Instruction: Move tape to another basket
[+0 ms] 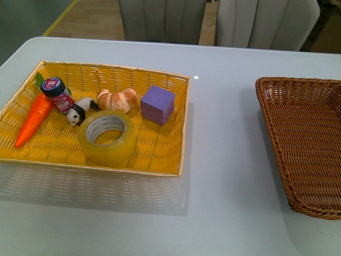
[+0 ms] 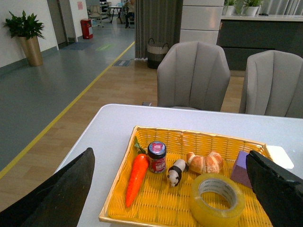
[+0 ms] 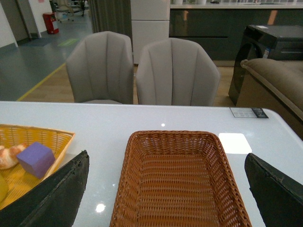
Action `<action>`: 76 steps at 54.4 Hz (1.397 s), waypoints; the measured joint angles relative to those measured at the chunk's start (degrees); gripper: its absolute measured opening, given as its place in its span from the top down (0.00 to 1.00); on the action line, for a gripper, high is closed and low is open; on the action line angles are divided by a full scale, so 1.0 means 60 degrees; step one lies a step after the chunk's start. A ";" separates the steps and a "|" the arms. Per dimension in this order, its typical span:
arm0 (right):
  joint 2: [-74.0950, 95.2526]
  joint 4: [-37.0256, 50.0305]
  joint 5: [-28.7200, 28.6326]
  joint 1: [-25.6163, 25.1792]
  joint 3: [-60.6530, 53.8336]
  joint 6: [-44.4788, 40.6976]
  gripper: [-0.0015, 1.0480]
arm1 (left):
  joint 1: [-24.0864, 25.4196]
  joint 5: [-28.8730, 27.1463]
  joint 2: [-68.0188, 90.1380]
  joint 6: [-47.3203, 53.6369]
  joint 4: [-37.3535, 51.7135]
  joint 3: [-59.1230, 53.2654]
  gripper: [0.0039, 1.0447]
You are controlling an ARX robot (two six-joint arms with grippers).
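Spanning the front view, the white desk [image 1: 224, 176] carries everything. Two grey chairs [image 1: 160, 18] stand beyond its 12 o'clock edge. The yellow basket [image 1: 160, 160] sits toward 9 o'clock on the desk, and the brown basket [image 1: 314, 138] sits well apart toward 3 o'clock, partly cut off by the frame.

The left pincer [image 2: 170, 156] is held up short of the yellow basket, on the robot's side, with its jaws spread wide, its dark fingers [image 2: 61, 194] at either side of its wrist view and holding nothing. The right pincer [image 3: 164, 161] is equally wide and unloaded short of the brown basket, on the robot's side, one finger [image 3: 52, 194] toward the yellow basket.

The tape [image 1: 106, 152] lies flat, hole up, at 6 o'clock inside the yellow basket, near the rim closest to the robot. A carrot [image 1: 34, 118] lies at the tape's 9 o'clock, tip toward 7 o'clock. A purple cube [image 1: 157, 104] rests at the tape's 2 o'clock, by the basket's 3 o'clock wall. A bread roll [image 1: 117, 100] sits at the tape's 12 o'clock. A small bottle [image 1: 58, 95] lies at 10 o'clock, against the carrot's top. A toy panda [image 1: 79, 112] lies just beside the tape at 11 o'clock.
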 joint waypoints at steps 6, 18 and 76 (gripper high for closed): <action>0.0000 -0.0004 0.0000 0.0000 0.0000 0.0000 0.09 | 0.0000 0.0004 0.0000 0.0000 0.0000 0.0000 0.08; 0.0000 -0.0004 0.0000 0.0000 0.0000 0.0000 0.09 | 0.0000 0.0004 0.0000 0.0000 0.0000 0.0000 0.08; 1.2575 0.3967 -0.1512 -0.3078 0.4025 -0.0539 0.09 | 0.0000 0.0000 0.0000 0.0004 0.0000 0.0000 0.08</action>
